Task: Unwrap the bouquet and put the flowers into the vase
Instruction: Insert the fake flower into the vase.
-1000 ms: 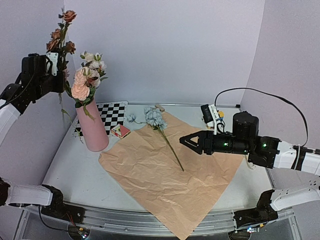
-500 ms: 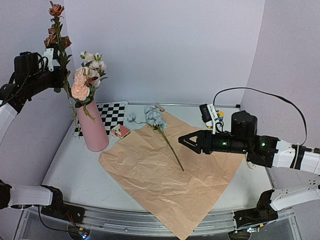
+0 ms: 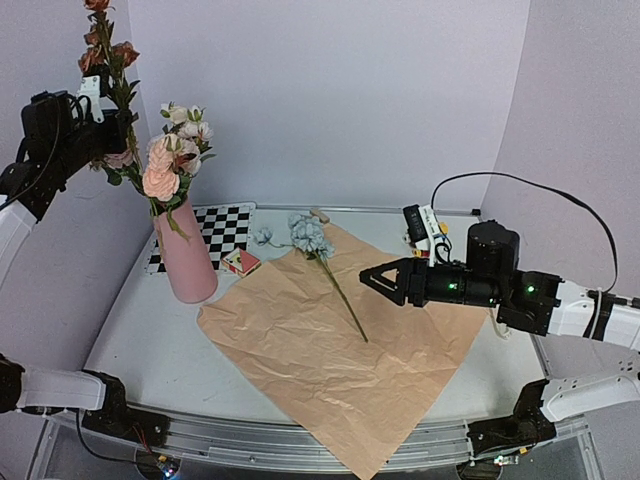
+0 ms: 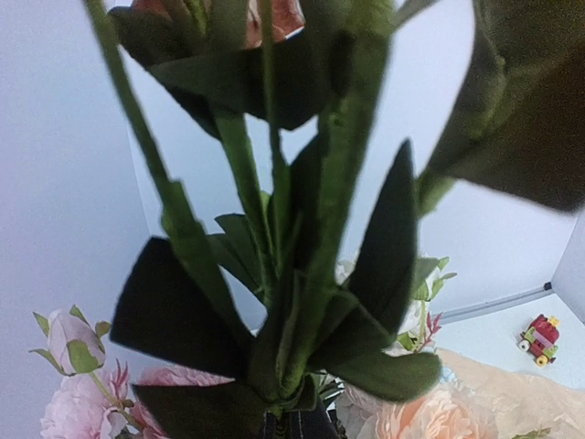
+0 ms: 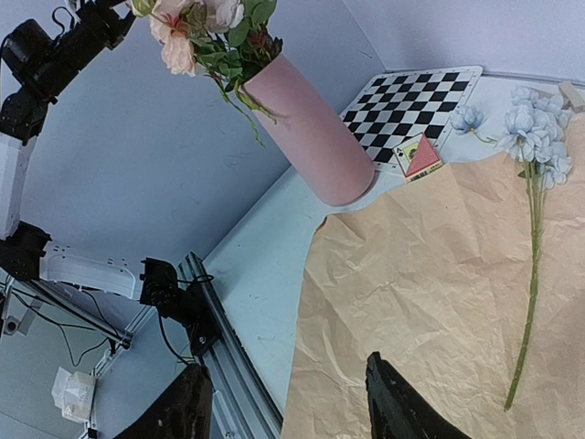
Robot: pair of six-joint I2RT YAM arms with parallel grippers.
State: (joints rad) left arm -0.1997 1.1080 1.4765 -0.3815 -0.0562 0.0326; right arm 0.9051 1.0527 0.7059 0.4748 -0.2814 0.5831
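Note:
The pink vase stands at the left with white and peach flowers in it. High above and to its left, my left gripper is shut on a leafy stem of rust-brown flowers; its green leaves fill the left wrist view, with the gripper barely showing at the bottom edge. The bouquet's kraft paper lies flat and unwrapped. A pale blue flower rests on it. My right gripper hovers open over the paper's right side, holding nothing; the paper, the blue flower and the vase show beyond its fingers.
A black-and-white checkerboard mat lies behind the vase, with a small colourful block beside it. A small toy sits at the back right. Purple walls close in on three sides, and a metal rail runs along the near edge.
My left arm has lifted the rust-brown stem higher and a little leftward, above the vase's blooms. The right arm has barely moved.

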